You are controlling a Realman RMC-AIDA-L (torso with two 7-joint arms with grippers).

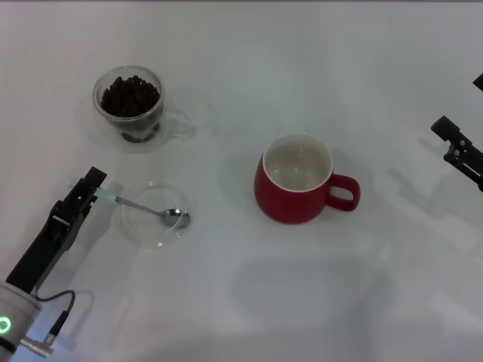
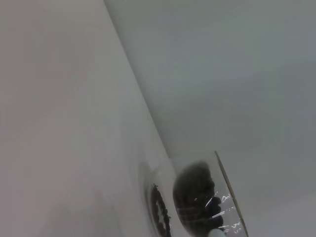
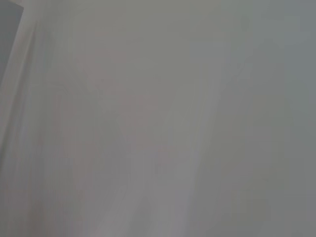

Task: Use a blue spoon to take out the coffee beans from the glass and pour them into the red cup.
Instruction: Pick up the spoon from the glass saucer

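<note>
My left gripper point(image 1: 89, 188) at handle end of pale-blue-handled silver teaspoon point(image 1: 151, 210), bowl resting in shallow clear dish point(image 1: 139, 230); grip unclear, can't tell. Spoon axis passes in front of red ceramic mug point(image 1: 296, 181). Right gripper point(image 1: 460, 147) parked far right.

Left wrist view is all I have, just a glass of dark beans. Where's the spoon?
Observer: The blue spoon lies with its bowl in a shallow clear dish, nearer the robot than the glass.
Operator: Is my tool on it?
Observer: The left tool is at the handle end.
Operator: And the red cup?
Observer: The red cup stands upright right of the dish, with no beans inside.
</note>
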